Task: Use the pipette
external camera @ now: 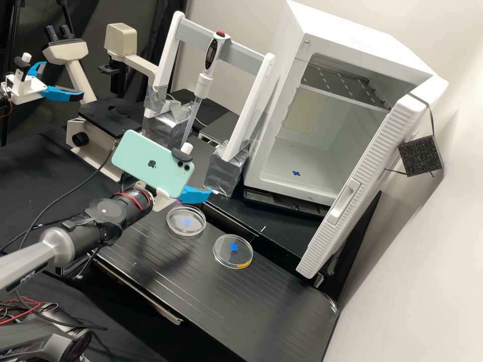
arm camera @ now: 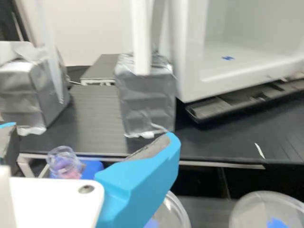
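Note:
In the high view my gripper [external camera: 196, 194] is over the bench's near side, just behind the clear dish [external camera: 186, 221]; a mounted phone partly covers it. The white pipette [external camera: 205, 75] hangs upright on its rack, beyond the gripper, its long clear tip pointing down. A second dish [external camera: 233, 251] lies to the right. In the wrist view the gripper [arm camera: 89, 138] is open, its fingers wide apart and nothing held between them. The pipette's clear tip [arm camera: 56, 71] hangs farther back. A clear tube [arm camera: 65, 164] with pinkish contents stands by a blue holder [arm camera: 91, 167].
The rack's silver-wrapped feet [external camera: 224, 171] stand on the bench behind the gripper. An open white incubator [external camera: 302, 166] is at the right, its door [external camera: 359, 186] swung forward. A microscope [external camera: 103, 120] stands at the back left.

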Available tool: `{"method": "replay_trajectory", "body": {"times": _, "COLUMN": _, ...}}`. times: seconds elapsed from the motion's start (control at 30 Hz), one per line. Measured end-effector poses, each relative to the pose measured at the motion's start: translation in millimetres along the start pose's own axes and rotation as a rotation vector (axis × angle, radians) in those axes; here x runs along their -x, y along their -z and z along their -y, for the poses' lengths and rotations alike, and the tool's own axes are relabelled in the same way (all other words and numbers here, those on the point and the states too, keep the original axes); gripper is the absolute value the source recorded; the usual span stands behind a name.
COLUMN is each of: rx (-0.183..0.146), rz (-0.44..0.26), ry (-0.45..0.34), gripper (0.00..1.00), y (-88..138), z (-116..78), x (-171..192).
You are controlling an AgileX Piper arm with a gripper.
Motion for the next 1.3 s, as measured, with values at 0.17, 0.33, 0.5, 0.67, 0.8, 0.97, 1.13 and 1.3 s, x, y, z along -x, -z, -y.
{"method": "replay_trajectory", "body": {"times": 0.17, "rx": -0.028, "rz": 0.014, "ry": -0.039, "gripper": 1.0, "y": -8, "z": -2.7, "x": 8}}
{"method": "replay_trajectory", "body": {"times": 0.33, "rx": -0.04, "rz": 0.016, "ry": -0.074, "gripper": 1.0, "y": -9, "z": -8.9, "x": 12}}
{"method": "replay_trajectory", "body": {"times": 0.5, "rx": -0.054, "rz": 0.006, "ry": -0.104, "gripper": 1.0, "y": -1, "z": -20.2, "x": 9}}
{"method": "replay_trajectory", "body": {"times": 0.67, "rx": -0.056, "rz": 0.014, "ry": -0.097, "gripper": 1.0, "y": 1, "z": -24.0, "x": 2}}
{"method": "replay_trajectory", "body": {"times": 0.8, "rx": -0.056, "rz": 0.014, "ry": -0.097, "gripper": 1.0, "y": 4, "z": -26.9, "x": -1}}
{"method": "replay_trajectory", "body": {"times": 0.97, "rx": -0.068, "rz": -0.003, "ry": -0.196, "gripper": 1.0, "y": 11, "z": -45.2, "x": 11}}
{"method": "replay_trajectory", "body": {"times": 1.13, "rx": -0.188, "rz": 0.019, "ry": -0.34, "gripper": 1.0, "y": 20, "z": -67.2, "x": 21}}
{"method": "replay_trajectory", "body": {"times": 1.3, "rx": -0.164, "rz": 0.185, "ry": -0.466, "gripper": 1.0, "y": -5, "z": -43.4, "x": -16}}
